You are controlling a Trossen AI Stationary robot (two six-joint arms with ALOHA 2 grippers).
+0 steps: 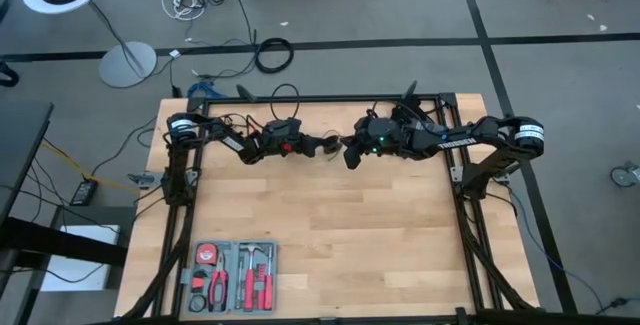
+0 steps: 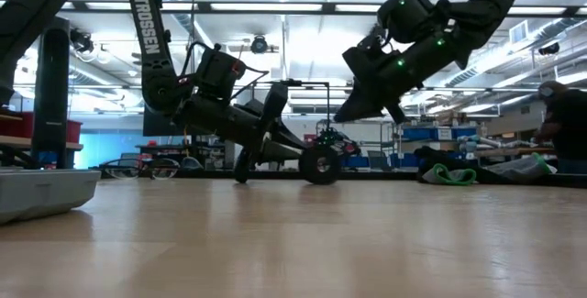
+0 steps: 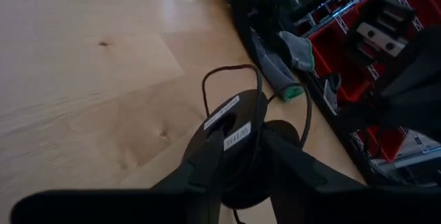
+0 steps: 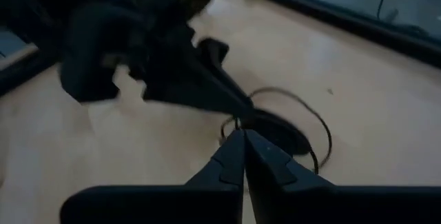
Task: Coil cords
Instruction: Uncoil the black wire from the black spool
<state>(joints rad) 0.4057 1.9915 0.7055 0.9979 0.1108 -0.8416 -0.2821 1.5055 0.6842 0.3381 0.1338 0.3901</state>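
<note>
Handling: we judge the cord (image 3: pixel 256 89) light, very thin and limp, springing into loose loops on its own; the puck (image 3: pixel 244 151) looks rigid and a little heavier, so it anchors the bundle.
Where to hold: we reckon the puck's rim is the firm place to clamp, as the thin strand would slip from between flat fingers unless pinched squarely.
Looks: we see a round black disc with white labels on its face, and a fine dark cord arching out of it in a loop or two.
Left gripper (image 3: pixel 241 165): our fingers straddle the puck, one on each side of it, closed against it; the disc stands tilted on the table (image 1: pixel 330 235) at our fingertips, as the low view shows.
Cord position: the loops rise just beyond the left fingertips and curl round the far side of the disc.
Right gripper (image 4: pixel 242 136): its fingers are pressed together, tips just above the puck and the strand; whether they pinch the cord we cannot tell.
Risk: we think a hard tug would drag the light disc out of our hold.
</note>
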